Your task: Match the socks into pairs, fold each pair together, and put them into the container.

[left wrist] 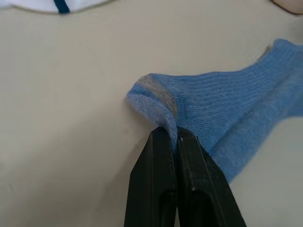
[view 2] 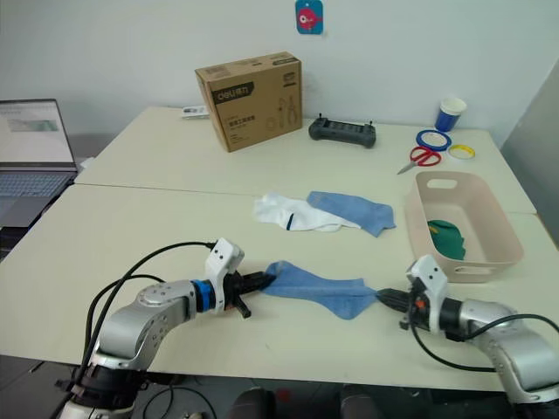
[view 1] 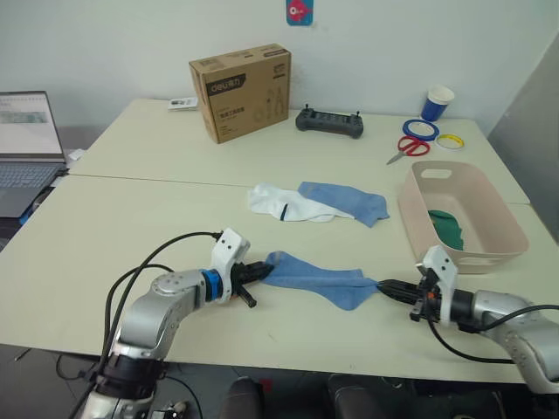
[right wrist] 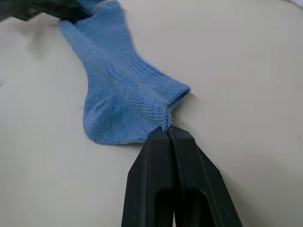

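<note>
While you hold the light blue sock (view 1: 316,278) stretched on the tabletop (view 1: 131,227), note: long axis runs side to side between both arms; left end effector (view 1: 255,271) clamped on one end, right end effector (view 1: 390,286) clamped on the other. Second blue sock (view 1: 345,201) lies farther from you, beside the container (view 1: 507,229); right arm nearer

Wall (view 1: 105,35): plain white
Tables (view 1: 131,227): two cream tops, pushed together
Seam (view 1: 157,180): runs across between them
</note>
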